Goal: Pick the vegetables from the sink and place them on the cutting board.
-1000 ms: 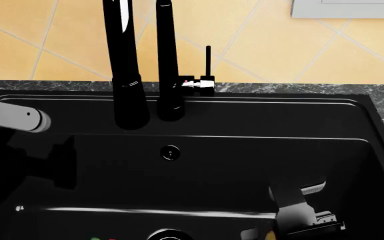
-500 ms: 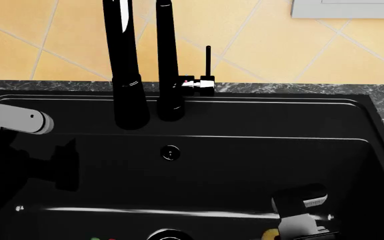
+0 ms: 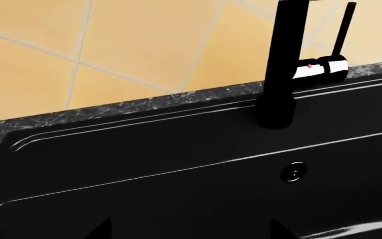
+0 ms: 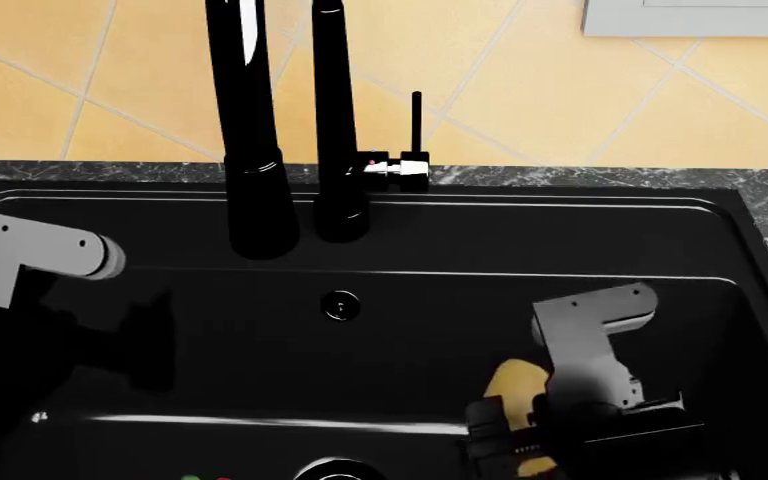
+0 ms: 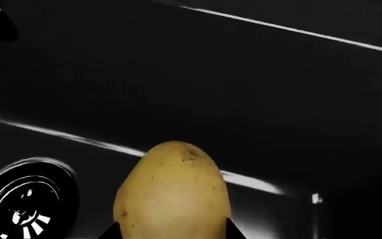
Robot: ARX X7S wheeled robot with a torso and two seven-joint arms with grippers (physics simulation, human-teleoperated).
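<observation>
**Potato in right gripper, above sink floor**

The yellowish-tan oval potato with dark specks (image 4: pixel 515 392) sits between the dark fingers of the right gripper (image 4: pixel 528 440), which is closed on it. In the right wrist view the potato (image 5: pixel 172 194) fills the lower centre of the picture, with the finger edges showing at both its flanks and the round drain (image 5: pixel 25 204) on the floor to its left. In the head view the potato is at the right part of the large rectangular black sink basin (image 4: pixel 704 240), near the front edge of the picture.

A small red and green fragment (image 4: pixel 205 479) shows at the bottom edge of the head view; too little is visible to identify it.

The left arm's grey link (image 4: pixel 31 255) reaches in over the left side of the basin. The left gripper's own state cannot be told: only two dark tips show in its wrist view.

The tall black faucet (image 4: pixel 337 120) stands at the rear rim, in front of grey marbled stone (image 3: pixel 111 107), before yellow wall tiles (image 4: pixel 531 80)
</observation>
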